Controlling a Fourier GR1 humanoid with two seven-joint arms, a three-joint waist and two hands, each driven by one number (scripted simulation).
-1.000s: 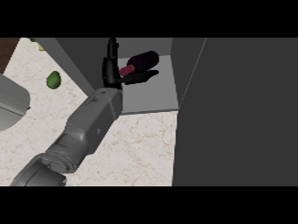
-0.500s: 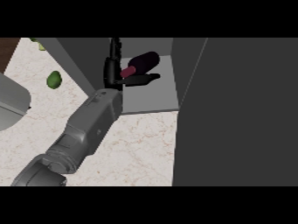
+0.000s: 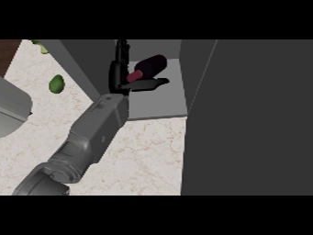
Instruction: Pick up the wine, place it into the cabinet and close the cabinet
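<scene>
The left hand (image 3: pixel 119 79) reaches into the open cabinet (image 3: pixel 160 103), toward 12 o'clock. Its fingers are straight and the thumb is spread out to 3 o'clock, so the hand is wide and grips nothing. The wine (image 3: pixel 149 67) lies tilted inside the cabinet at the hand's 1 o'clock, its red end against the fingers, just above the thumb. The dark door (image 3: pixel 267 119) stands open at 3 o'clock. A green fruit (image 3: pixel 56 83) lies on the counter (image 3: pixel 145 151) at 9 o'clock.
</scene>
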